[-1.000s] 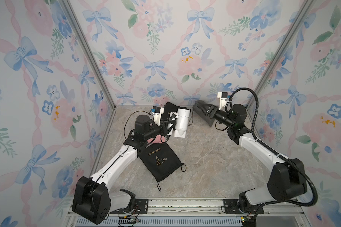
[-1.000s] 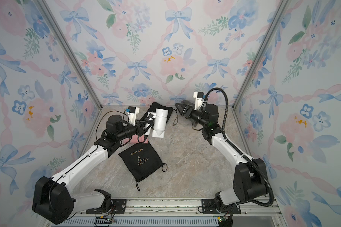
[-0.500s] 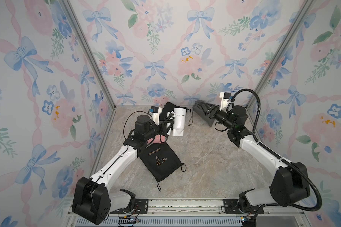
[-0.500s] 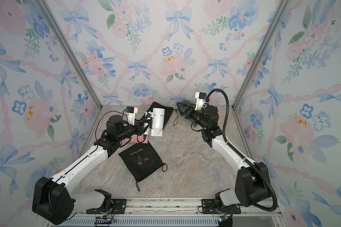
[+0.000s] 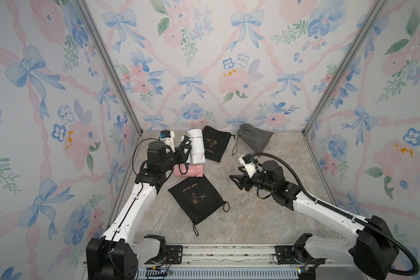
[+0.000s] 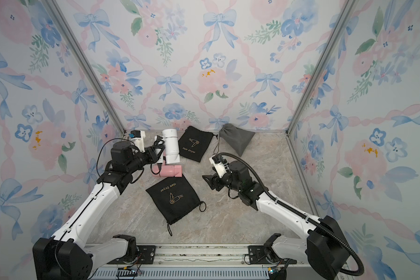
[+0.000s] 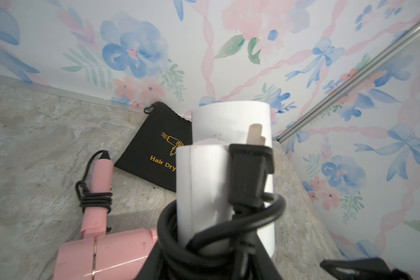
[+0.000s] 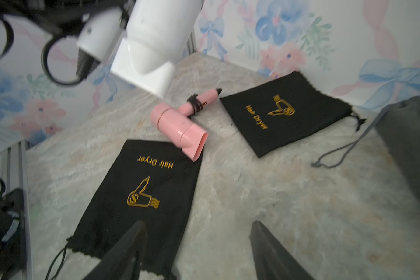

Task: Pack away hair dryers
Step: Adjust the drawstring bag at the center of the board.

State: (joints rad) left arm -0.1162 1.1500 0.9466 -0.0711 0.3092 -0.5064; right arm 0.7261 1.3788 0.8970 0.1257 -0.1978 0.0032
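The left gripper [image 5: 183, 153] was closed on the handle of the white dryer [image 5: 196, 148], where the black cord [image 7: 167, 225] was bundled. It held the dryer above the table [image 5: 252, 218], near the back left corner. The pink dryer [image 5: 190, 171] lay on the table, with its nozzle touching the front black pouch [image 5: 197, 197]. The right gripper [image 5: 237, 182] stood wide and empty, to the right of this pouch. A second black pouch [image 5: 215, 145] and a grey pouch [image 5: 254, 141] lay near the back wall.
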